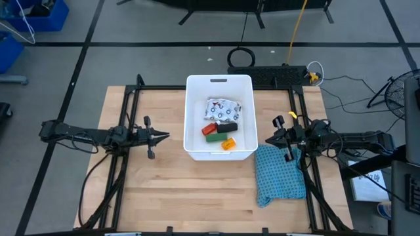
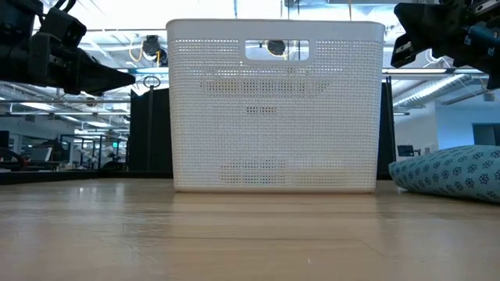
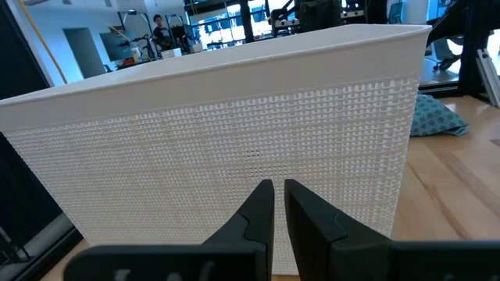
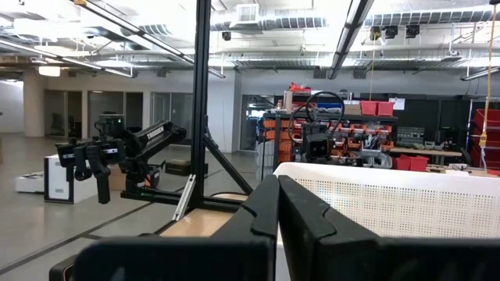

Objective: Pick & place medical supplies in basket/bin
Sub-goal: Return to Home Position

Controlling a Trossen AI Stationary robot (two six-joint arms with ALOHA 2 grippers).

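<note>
The white bin [image 1: 190,118] stands mid-table [image 1: 164,190], its long axis running near to far. The printed pouch [image 1: 223,108] and the small pieces [image 1: 214,137] lie inside. The left gripper [image 1: 164,136] points at its left wall. The right gripper [image 1: 268,142] sits by its right wall, slightly nearer. Both jaws are closed on nothing.

Low view: supplies [image 1: 220,128] hidden behind bin [image 2: 273,109] wall
</note>
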